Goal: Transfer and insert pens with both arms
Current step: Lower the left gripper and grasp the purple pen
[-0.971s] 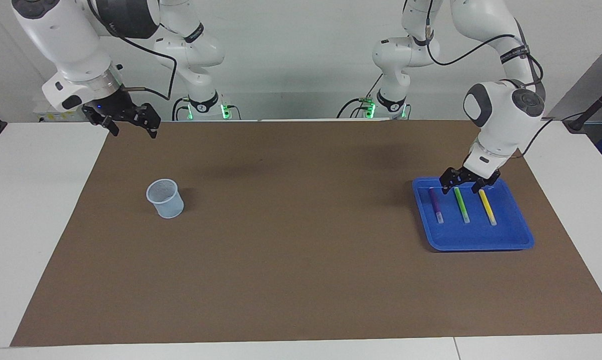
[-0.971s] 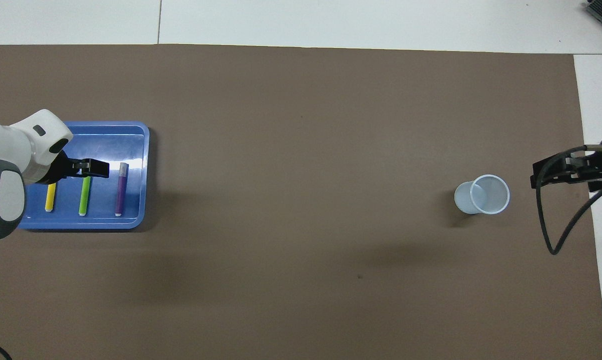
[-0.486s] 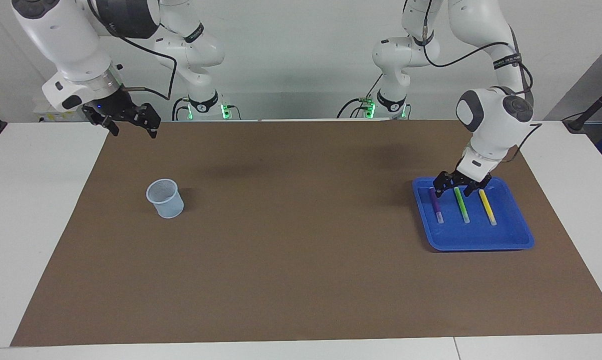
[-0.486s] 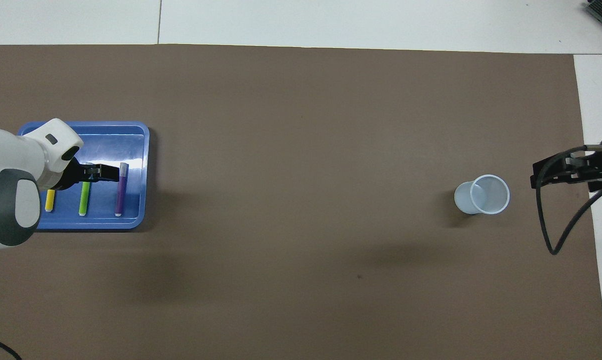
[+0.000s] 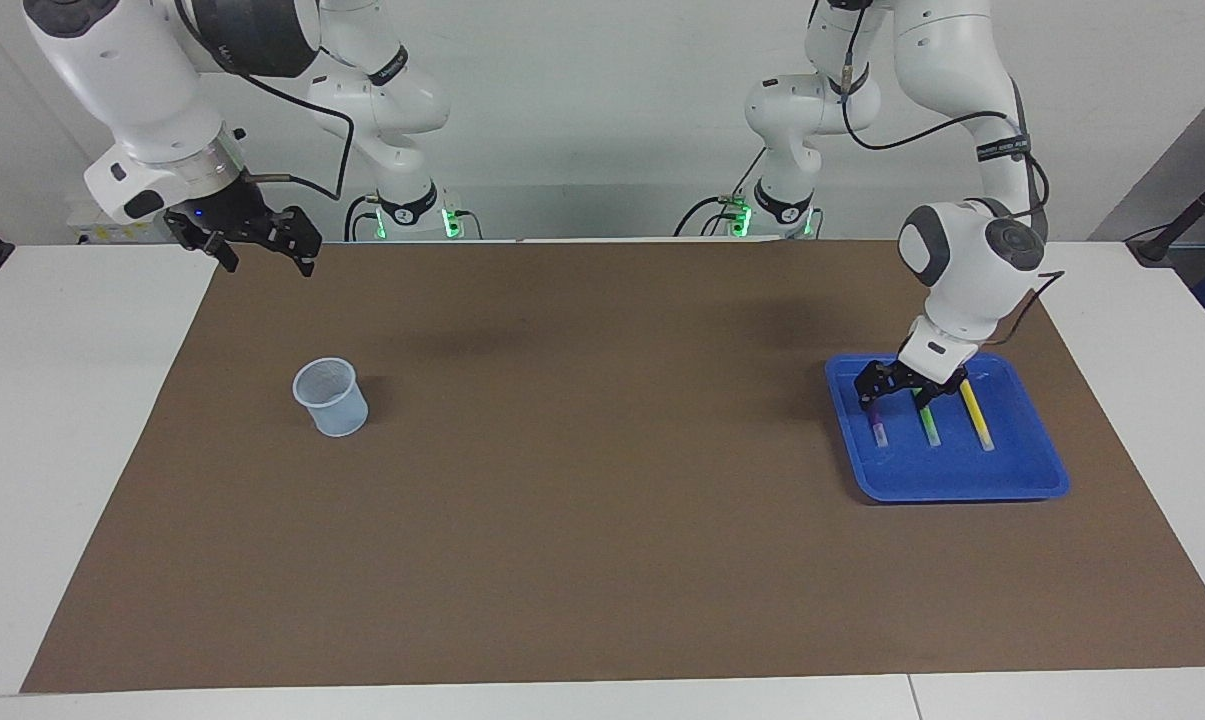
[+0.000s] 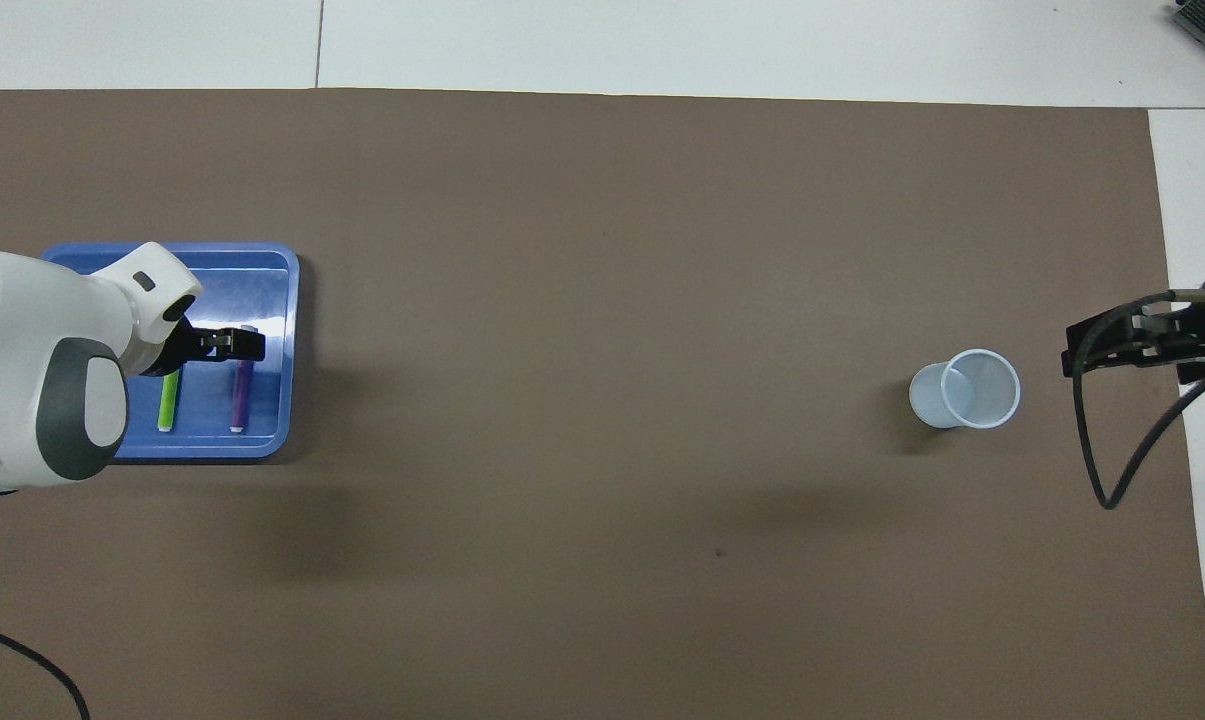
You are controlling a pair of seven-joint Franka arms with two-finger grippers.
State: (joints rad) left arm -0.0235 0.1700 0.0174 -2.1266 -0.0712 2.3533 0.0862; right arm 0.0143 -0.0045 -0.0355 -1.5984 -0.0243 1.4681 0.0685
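Note:
Three pens lie side by side in a blue tray (image 5: 1022,480) (image 6: 267,265) at the left arm's end of the table: purple (image 5: 877,427) (image 6: 239,397), green (image 5: 930,428) (image 6: 168,400) and yellow (image 5: 976,416). The left arm hides the yellow pen in the overhead view. My left gripper (image 5: 897,392) (image 6: 230,345) hangs open low over the tray, above the purple and green pens, nearer their ends away from the robot. Whether it touches a pen I cannot tell. My right gripper (image 5: 267,262) (image 6: 1127,342) waits open in the air over the mat's edge at the right arm's end, holding nothing.
A pale translucent cup (image 5: 332,397) (image 6: 967,390) stands upright on the brown mat (image 5: 602,500) toward the right arm's end of the table. A black cable (image 6: 1097,430) loops down from the right wrist. White table (image 5: 62,450) borders the mat.
The left gripper has shifted over the tray from above the green and yellow pens toward the purple pen, and sunk lower. The right arm has not moved.

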